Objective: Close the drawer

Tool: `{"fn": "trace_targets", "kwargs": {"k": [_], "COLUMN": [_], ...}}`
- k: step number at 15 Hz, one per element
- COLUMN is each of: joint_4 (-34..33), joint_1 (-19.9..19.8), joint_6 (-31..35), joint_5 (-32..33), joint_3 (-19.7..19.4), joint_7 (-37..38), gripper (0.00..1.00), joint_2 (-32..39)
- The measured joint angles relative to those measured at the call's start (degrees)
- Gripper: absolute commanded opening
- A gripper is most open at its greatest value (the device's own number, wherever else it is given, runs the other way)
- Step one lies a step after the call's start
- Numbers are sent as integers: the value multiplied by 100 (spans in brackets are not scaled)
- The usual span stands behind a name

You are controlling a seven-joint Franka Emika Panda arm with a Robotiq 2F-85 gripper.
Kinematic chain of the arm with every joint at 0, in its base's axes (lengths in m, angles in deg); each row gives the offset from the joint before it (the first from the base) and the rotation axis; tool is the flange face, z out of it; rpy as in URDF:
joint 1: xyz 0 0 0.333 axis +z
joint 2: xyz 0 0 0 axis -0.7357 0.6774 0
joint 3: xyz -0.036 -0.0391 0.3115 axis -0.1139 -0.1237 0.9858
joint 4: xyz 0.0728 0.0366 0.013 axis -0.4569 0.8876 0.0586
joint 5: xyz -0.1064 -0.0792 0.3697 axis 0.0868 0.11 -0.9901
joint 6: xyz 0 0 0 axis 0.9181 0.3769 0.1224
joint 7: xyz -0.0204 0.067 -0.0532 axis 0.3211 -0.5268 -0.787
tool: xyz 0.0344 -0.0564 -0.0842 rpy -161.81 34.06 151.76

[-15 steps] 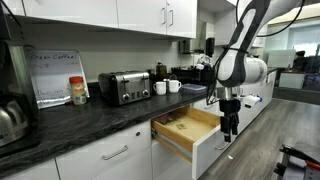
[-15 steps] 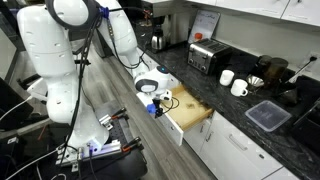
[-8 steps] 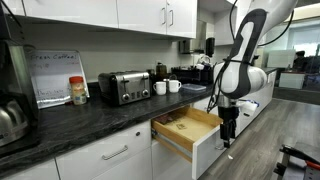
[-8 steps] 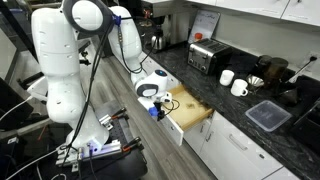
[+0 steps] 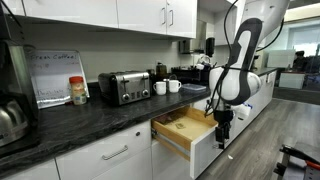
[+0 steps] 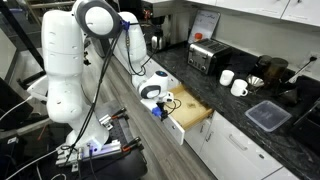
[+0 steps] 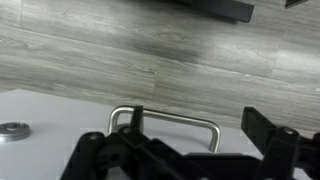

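Note:
The drawer (image 5: 188, 133) stands pulled out under the dark counter, with a glossy white front and a light wooden inside; it also shows in the other exterior view (image 6: 190, 112). Its silver bar handle (image 7: 165, 121) lies across the white front in the wrist view. My gripper (image 5: 222, 131) hangs just in front of the drawer front, seen too in an exterior view (image 6: 155, 103). In the wrist view the gripper (image 7: 195, 128) is open, its two black fingers astride the handle end, holding nothing.
On the counter are a toaster (image 5: 124, 87), white mugs (image 5: 167, 87), a jar (image 5: 78, 90) and a kettle (image 5: 10, 118). A closed white drawer (image 5: 110, 155) sits beside the open one. A grey container (image 6: 267, 116) lies on the counter. Wood-look floor (image 7: 150, 50) lies below.
The arm has shifted slightly toward the drawer front and lowered a little. The drawer stands as far out as before.

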Motion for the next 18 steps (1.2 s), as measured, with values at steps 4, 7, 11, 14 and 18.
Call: {"fn": "trace_targets", "kwargs": {"k": [4, 7, 11, 14, 18], "joint_4": [-164, -317, -527, -709, -951], "joint_1": [33, 69, 81, 85, 93], "joint_6": [168, 239, 338, 365, 387], "joint_5": [250, 336, 345, 345, 345], "joint_3": [-46, -74, -82, -82, -82], "joint_7": [143, 200, 223, 229, 235], "gripper": [100, 100, 100, 100, 100], "joint_2": [184, 315, 476, 575, 679]}}
